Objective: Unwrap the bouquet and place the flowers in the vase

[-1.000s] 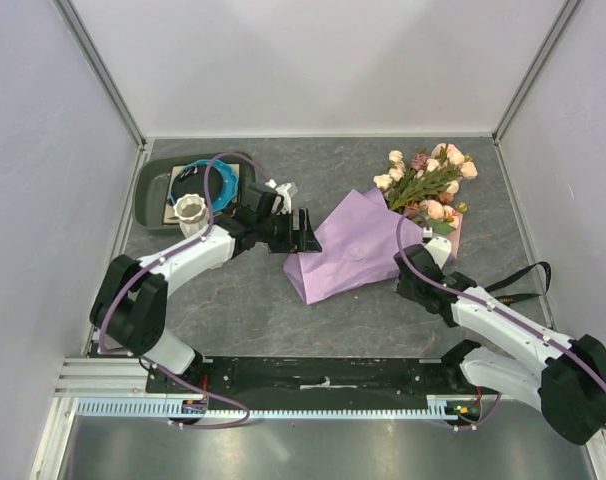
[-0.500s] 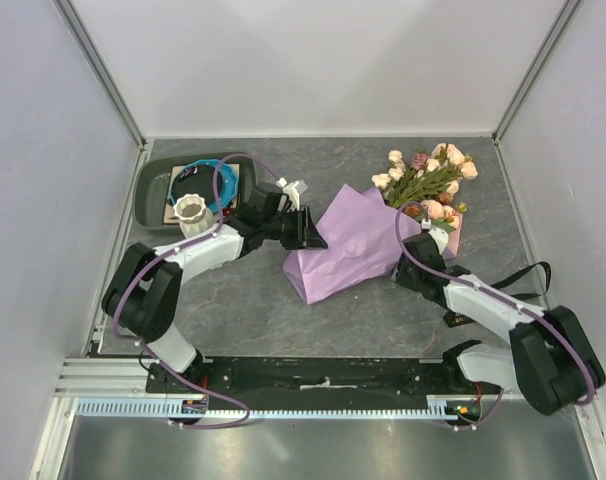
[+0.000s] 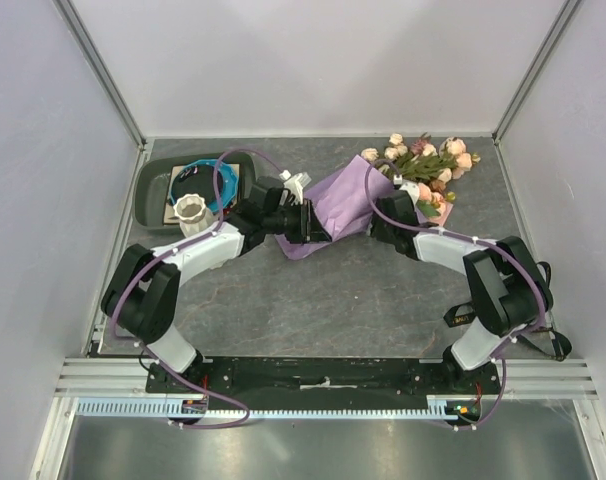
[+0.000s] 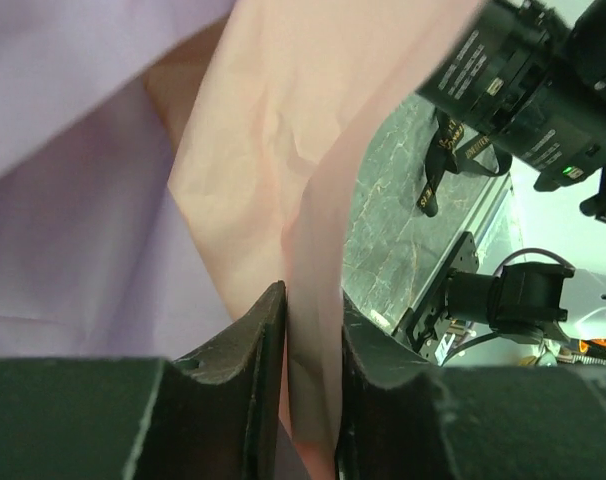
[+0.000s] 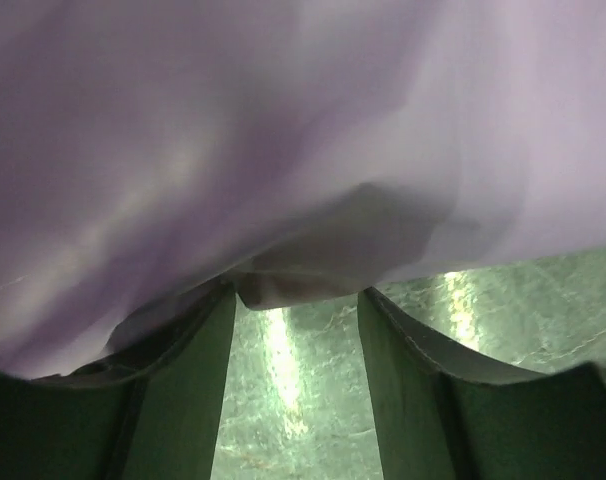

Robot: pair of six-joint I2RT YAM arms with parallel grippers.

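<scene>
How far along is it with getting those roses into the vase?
Nothing is finished yet: the peach and cream roses lie in the lilac wrapping paper. In hand: the left hand pinches a fold of that paper; the right hand sits open against it. Left: freeing the roses and standing them in the white ribbed vase, which holds none.

Grey marbled table (image 3: 333,300); dark tray (image 3: 148,200) back left; bouquet (image 3: 383,190) back right; black strap (image 3: 455,318) near right edge.
</scene>
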